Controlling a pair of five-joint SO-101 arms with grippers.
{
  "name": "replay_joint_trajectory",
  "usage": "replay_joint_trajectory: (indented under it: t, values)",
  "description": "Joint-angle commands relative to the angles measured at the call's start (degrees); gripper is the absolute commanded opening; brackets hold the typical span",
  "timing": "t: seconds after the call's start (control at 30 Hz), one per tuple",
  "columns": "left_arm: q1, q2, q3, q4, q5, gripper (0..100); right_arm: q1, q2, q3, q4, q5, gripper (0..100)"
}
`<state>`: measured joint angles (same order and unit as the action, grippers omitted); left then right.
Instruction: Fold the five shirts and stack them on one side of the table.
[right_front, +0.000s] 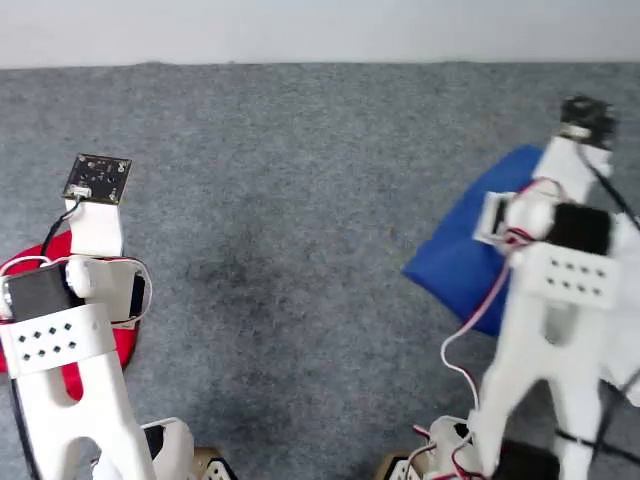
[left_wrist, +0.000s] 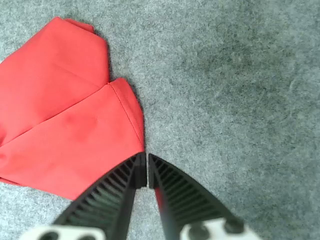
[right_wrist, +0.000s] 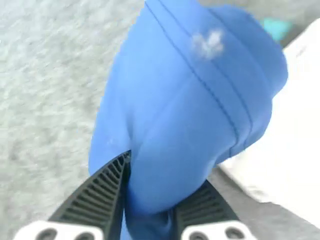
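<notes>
A folded red shirt (left_wrist: 65, 130) lies flat on the grey table; in the high view the red shirt (right_front: 125, 345) peeks out from under the left arm (right_front: 70, 330) at the near left. My left gripper (left_wrist: 146, 167) is shut and empty above the shirt's corner. On the right side a blue shirt (right_front: 465, 255) hangs bunched up. My right gripper (right_wrist: 162, 175) is shut on the blue shirt (right_wrist: 190, 110), holding a thick fold of it. The right arm (right_front: 560, 270) covers part of the blue shirt from above.
A white cloth (right_wrist: 285, 165) lies next to the blue shirt, with a bit of teal fabric (right_wrist: 274, 26) beyond it. The grey felt table (right_front: 300, 200) stretches open between the two arms, up to the pale wall at the back.
</notes>
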<state>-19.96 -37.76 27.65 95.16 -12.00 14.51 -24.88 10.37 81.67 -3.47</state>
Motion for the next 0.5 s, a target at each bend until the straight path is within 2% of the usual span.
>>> replay_joint_trajectory:
  t: [0.0, 0.23, 0.47]
  values:
    - [-0.3, -1.1, -0.2, 0.4, -0.4, 1, 6.4, -4.3, -2.6, -0.1, 5.6, 0.9]
    - [-0.3, -1.1, -0.2, 0.4, -0.4, 1, 15.7, -3.8, -2.3, -5.4, 14.2, 0.9]
    - [-0.2, -1.2, -0.2, 0.4, -0.4, 1, 23.0, 3.8, -2.3, -12.0, 20.0, 0.9]
